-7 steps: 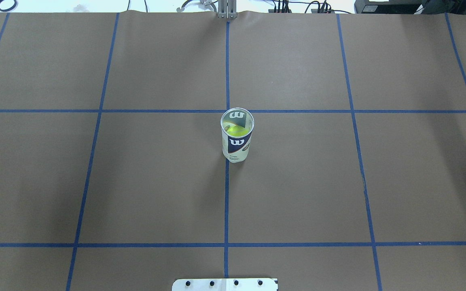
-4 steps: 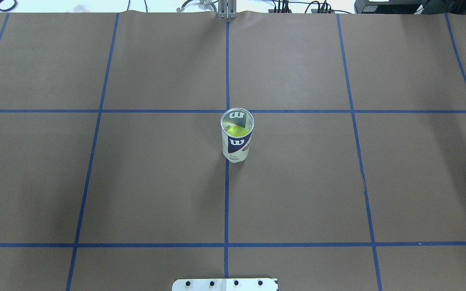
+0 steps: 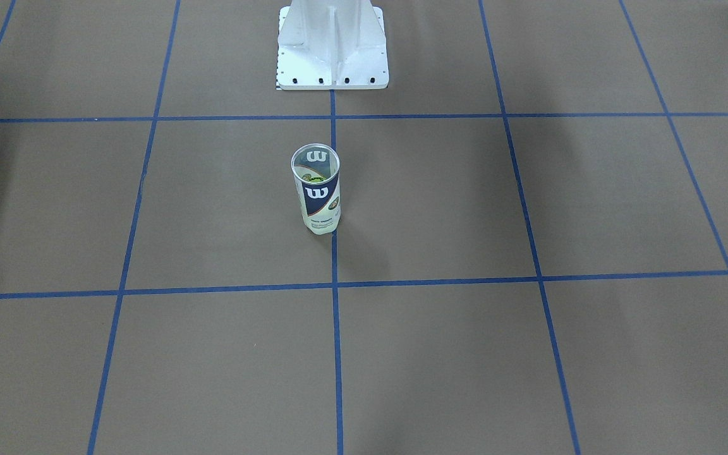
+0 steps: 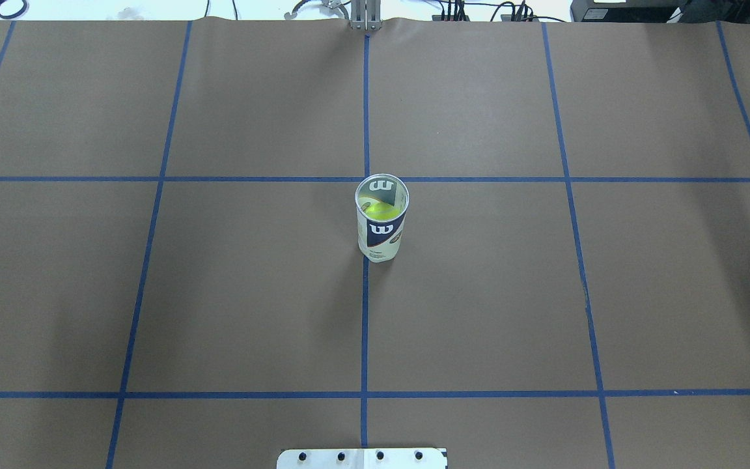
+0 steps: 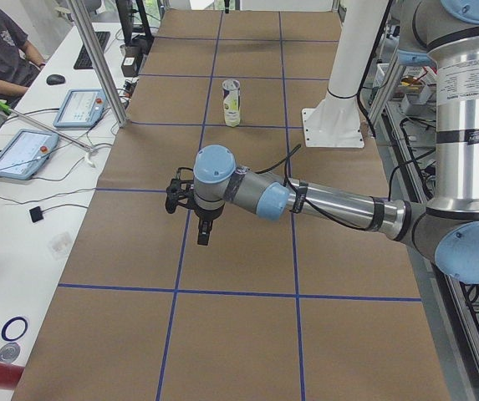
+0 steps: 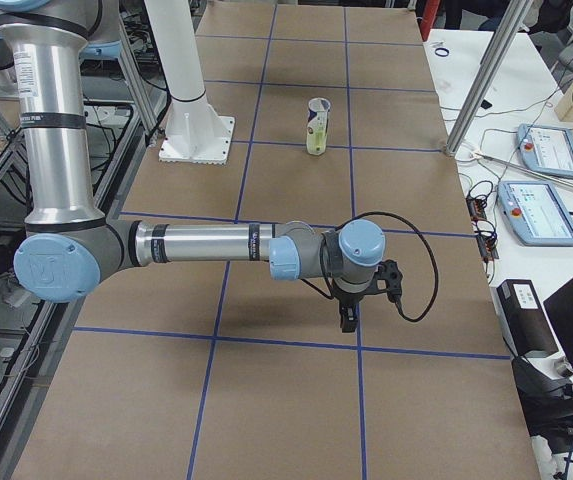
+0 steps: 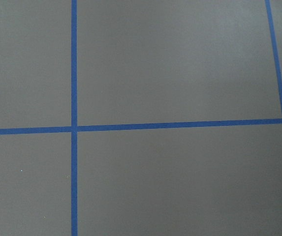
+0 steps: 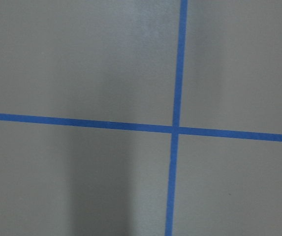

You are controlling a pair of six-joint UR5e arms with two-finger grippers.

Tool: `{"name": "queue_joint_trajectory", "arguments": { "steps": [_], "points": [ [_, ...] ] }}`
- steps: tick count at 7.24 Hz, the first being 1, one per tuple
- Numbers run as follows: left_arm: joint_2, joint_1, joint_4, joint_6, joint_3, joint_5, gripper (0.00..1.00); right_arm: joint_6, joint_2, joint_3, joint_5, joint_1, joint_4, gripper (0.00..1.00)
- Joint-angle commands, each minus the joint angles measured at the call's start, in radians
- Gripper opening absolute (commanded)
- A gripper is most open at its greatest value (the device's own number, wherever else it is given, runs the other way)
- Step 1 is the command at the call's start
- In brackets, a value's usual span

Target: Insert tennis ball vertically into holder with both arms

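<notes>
The table (image 4: 479,293) carries the upright holder (image 4: 381,228) and a pedestal (image 3: 332,50).

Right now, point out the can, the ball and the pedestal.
can (image 4: 382,229), overhead view, on its navy label
ball (image 4: 380,210), overhead view, its top inside the can
pedestal (image 3: 364,71), front-facing view, its base plate

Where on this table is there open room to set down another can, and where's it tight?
Free: the squares either side of the holder and the far row beyond it. Occupied: the centre line where the holder stands, and the near edge by the pedestal. The left arm and right arm reach over the two ends, so avoid those.
</notes>
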Motion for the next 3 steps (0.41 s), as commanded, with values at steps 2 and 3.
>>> {"name": "queue_joint_trajectory", "arguments": {
  "steps": [2, 3],
  "points": [
    [-0.01, -0.001, -0.001, 0.001, 0.003, 0.0, 1.0, 0.002, -0.011, 0.016, 0.043, 0.0, 0.009, 0.99],
    [-0.017, -0.001, -0.001, 0.001, 0.002, 0.002, 1.0, 0.0, -0.011, 0.016, 0.04, 0.0, 0.009, 0.99]
  ]
}}
